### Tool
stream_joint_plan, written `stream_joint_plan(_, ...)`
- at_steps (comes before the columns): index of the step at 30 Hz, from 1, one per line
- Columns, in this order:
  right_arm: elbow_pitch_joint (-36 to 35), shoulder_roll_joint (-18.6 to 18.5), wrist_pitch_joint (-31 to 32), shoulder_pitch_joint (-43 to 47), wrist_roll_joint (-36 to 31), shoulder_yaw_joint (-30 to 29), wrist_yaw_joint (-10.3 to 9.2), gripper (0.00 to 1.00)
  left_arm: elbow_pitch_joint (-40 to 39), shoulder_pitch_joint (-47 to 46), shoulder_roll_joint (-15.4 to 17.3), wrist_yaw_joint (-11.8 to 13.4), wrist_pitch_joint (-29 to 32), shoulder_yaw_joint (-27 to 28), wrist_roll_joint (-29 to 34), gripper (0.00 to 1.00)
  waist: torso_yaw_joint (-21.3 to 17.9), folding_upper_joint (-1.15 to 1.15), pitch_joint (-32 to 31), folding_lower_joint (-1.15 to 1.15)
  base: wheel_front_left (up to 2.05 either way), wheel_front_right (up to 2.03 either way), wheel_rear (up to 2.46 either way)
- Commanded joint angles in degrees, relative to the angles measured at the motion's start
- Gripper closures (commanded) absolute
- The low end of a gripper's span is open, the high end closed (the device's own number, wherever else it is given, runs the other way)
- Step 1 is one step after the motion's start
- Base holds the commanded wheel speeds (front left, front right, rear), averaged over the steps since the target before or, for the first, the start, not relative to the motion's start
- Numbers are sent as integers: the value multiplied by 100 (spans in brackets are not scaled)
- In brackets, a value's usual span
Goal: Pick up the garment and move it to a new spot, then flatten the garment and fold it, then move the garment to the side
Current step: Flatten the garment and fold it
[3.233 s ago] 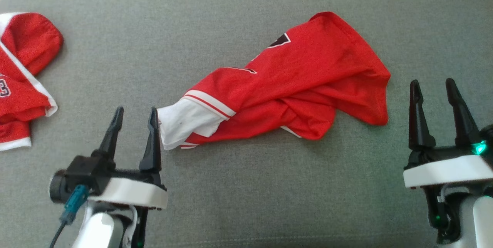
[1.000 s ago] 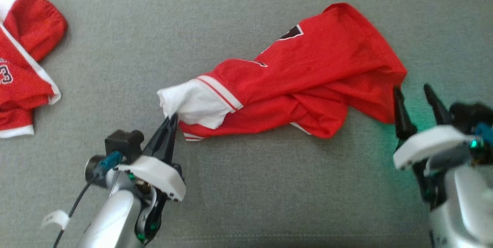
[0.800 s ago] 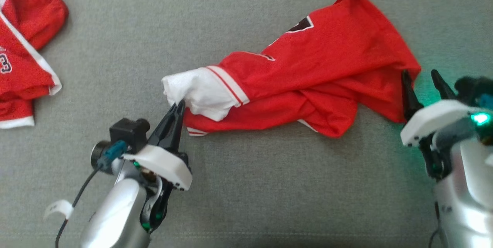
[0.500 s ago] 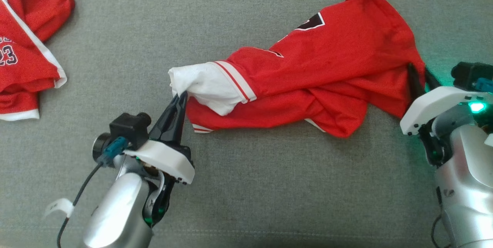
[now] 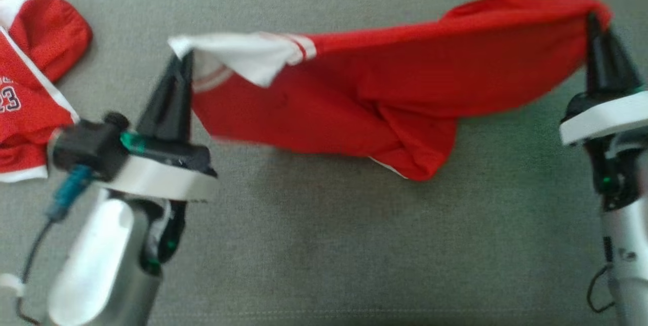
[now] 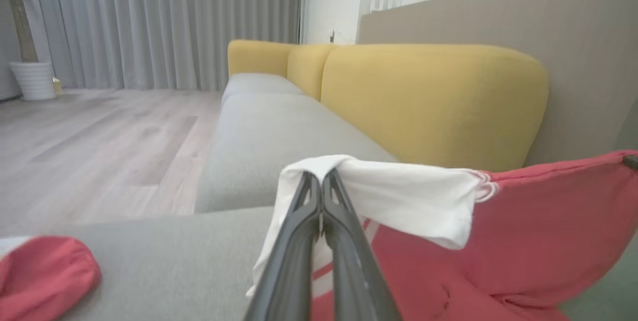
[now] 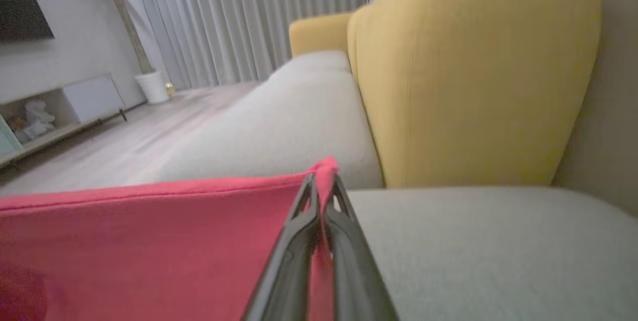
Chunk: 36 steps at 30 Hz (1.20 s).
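Pinching white cloth: left gripper (image 6: 321, 181) fingers pressed together, tips tucked under the white sleeve end (image 6: 398, 186) of the garment (image 5: 385, 88). Same at right gripper (image 7: 321, 181): fingers closed tight on the red hem corner at the opp. end, cloth caught betw. them. The garment is a red jersey w/ white trim, strung side to side betw. the two grippers. Upper edge fairly straight, middle sagging in a twisted fold toward the grey sofa seat (image 5: 354, 245). Lowest fold: can't tell if it touches the seat or hangs just above it; head view blurred. In head view the left gripper sits at left and the right gripper at far right, both pointing up-frame, well apart. Far left on the seat: second red garment (image 5: 30, 88) w/ white edging and a number, lying apart from the held one. Beyond: yellow backrest (image 6: 433, 101) behind the seat, wood floor (image 6: 99, 136), grey curtains (image 6: 149, 22), white plant pot (image 6: 32, 79) by the curtains.
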Motion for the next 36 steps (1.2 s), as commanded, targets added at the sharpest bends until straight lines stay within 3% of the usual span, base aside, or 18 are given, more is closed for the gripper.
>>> stream_joint_plan(1,-559,-72,38,15,81,1,43,100,-409,-366,225,65,48,339,45,100,-73,0,-145,0,0,0,0)
stream_joint_plan(3,-1340,-61,276,37,58,-139,43,100,-815,-687,340,97,242,442,71,100,-124,0,-302,0,0,0,0)
stream_joint_plan(10,-2955,47,997,-104,38,-477,43,100,-1426,-1624,433,154,700,592,95,100,-219,0,-668,0,0,0,0)
stream_joint_plan(17,-3749,155,1674,-172,36,-704,43,100,-1537,-2288,388,192,1012,597,78,100,-277,0,-927,0,0,0,0)
stream_joint_plan(27,-3564,377,1920,-203,126,-663,43,100,-907,-2544,182,110,966,477,-122,100,-284,0,-814,0,0,0,0)
stream_joint_plan(33,-2839,453,1828,-980,210,-636,43,100,-101,-3361,30,-142,686,388,-140,100,-272,0,-478,0,0,0,0)
stream_joint_plan(36,-2122,482,1658,-1786,269,-517,43,100,661,-4105,-93,-301,462,327,-82,100,-275,0,-242,0,0,0,0)
